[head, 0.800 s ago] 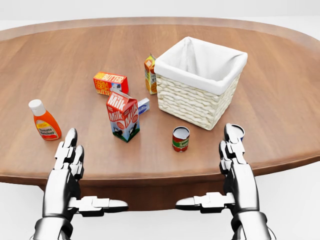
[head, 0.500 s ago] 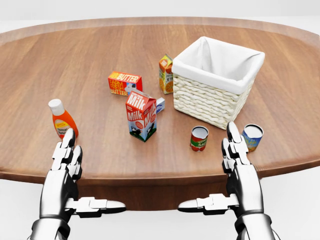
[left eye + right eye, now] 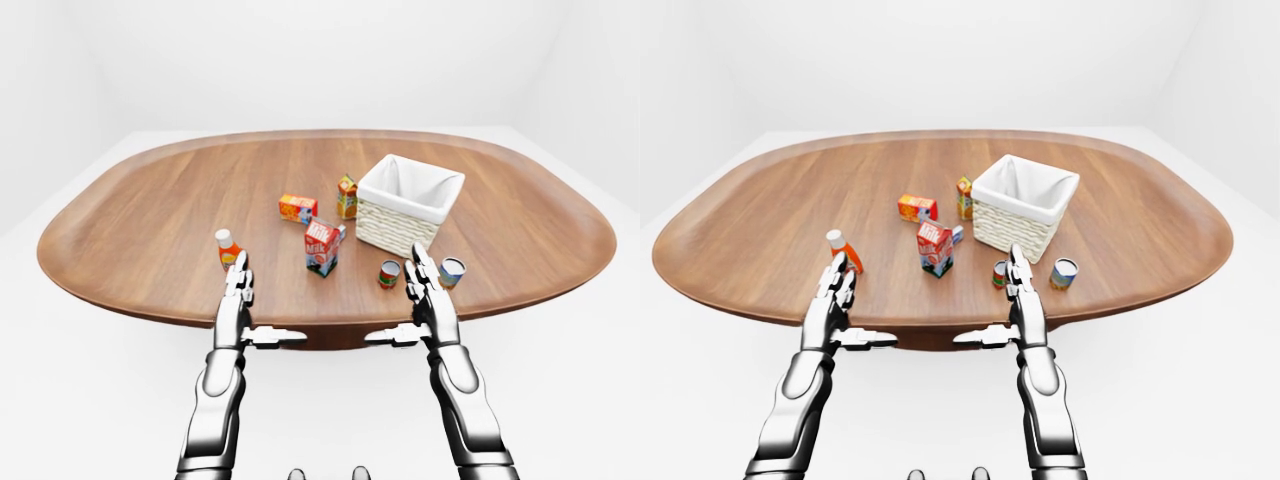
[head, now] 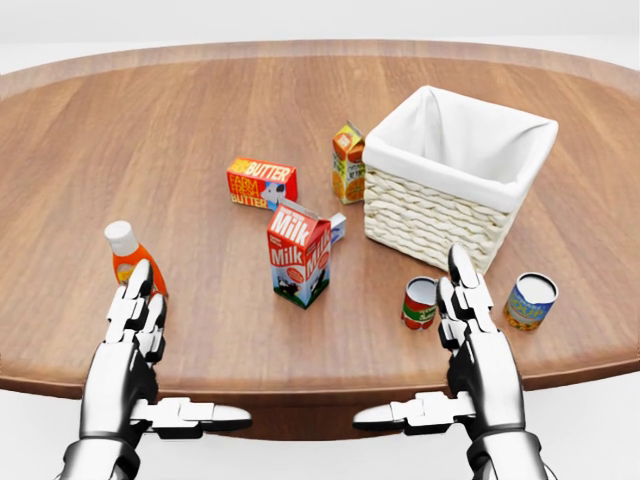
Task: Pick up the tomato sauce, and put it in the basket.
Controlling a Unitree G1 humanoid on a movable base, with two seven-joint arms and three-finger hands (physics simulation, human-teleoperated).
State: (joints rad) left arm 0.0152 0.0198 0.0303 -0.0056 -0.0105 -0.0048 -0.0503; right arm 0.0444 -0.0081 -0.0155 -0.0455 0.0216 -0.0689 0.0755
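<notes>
Sauce can (image 4: pixel 421 303), beside basket (image 4: pixel 440 215): view shifts rightward since earlier (base moving), both hands (image 4: pixel 478 345) wide, empty; pickup pending.

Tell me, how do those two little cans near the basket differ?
The red can has a red and green label; the blue can has a blue and yellow one. In the head view, the red can stands left of the right hand and partly behind its fingers, the blue can to its right, unobstructed. Both stand upright on the table.
</notes>
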